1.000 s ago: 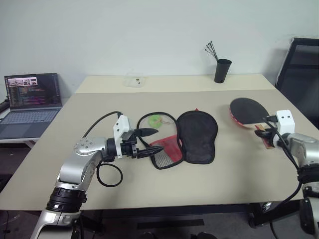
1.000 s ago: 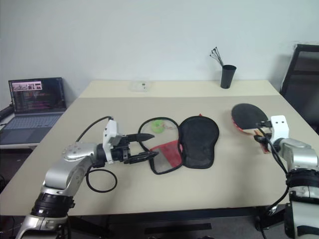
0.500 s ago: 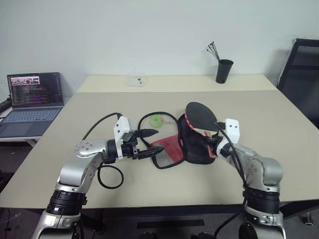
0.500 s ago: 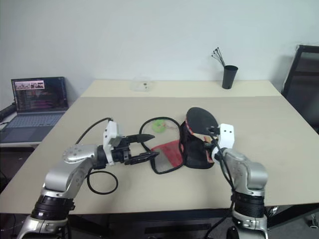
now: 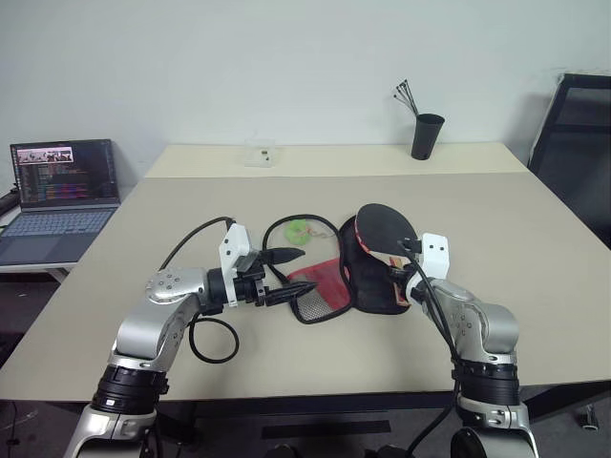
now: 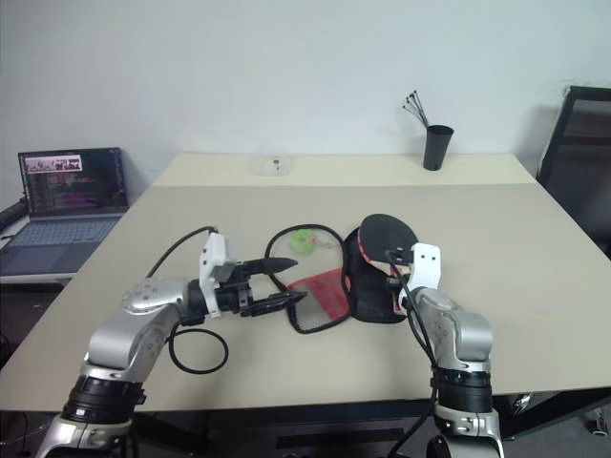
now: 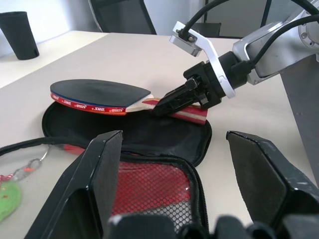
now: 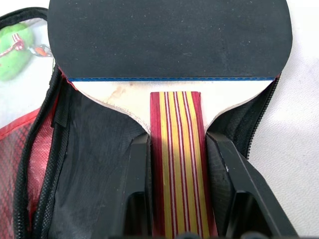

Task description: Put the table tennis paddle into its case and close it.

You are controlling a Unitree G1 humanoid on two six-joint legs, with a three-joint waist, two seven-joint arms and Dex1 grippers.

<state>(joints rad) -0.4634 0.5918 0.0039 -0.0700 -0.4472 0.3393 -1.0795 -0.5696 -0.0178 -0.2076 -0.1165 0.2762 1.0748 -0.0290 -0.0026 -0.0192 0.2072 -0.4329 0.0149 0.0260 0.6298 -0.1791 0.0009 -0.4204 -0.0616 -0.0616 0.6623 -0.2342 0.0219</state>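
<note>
A laptop [image 5: 59, 196] sits open on a lower surface off the counter's [image 5: 191, 205] left edge. The left claw [image 5: 287, 276] hovers level near the counter's middle, its two black fingers spread wide and holding nothing, pointing toward the case [image 5: 348, 267]. The case lies unzipped and spread flat just ahead of those fingers: the red-and-mesh half [image 7: 154, 186] toward the left claw, the black half [image 5: 372, 281] to its right, with a green charm [image 5: 298, 230] on the far side inside the loop of zip edge. The right claw [image 8: 182, 189] grips the table tennis paddle [image 5: 382, 229] by its striped handle [image 8: 180, 149], one finger [image 8: 139, 179] pressed to each side. The paddle's long axis runs away from the robot, handle nearest, blade farthest, held above the black half of the case. Bare counter lies open to the right of the case and toward the far edge, where a black cup [image 5: 427, 135] of sticks and a small clear box [image 5: 259, 154] stand well apart.
</note>
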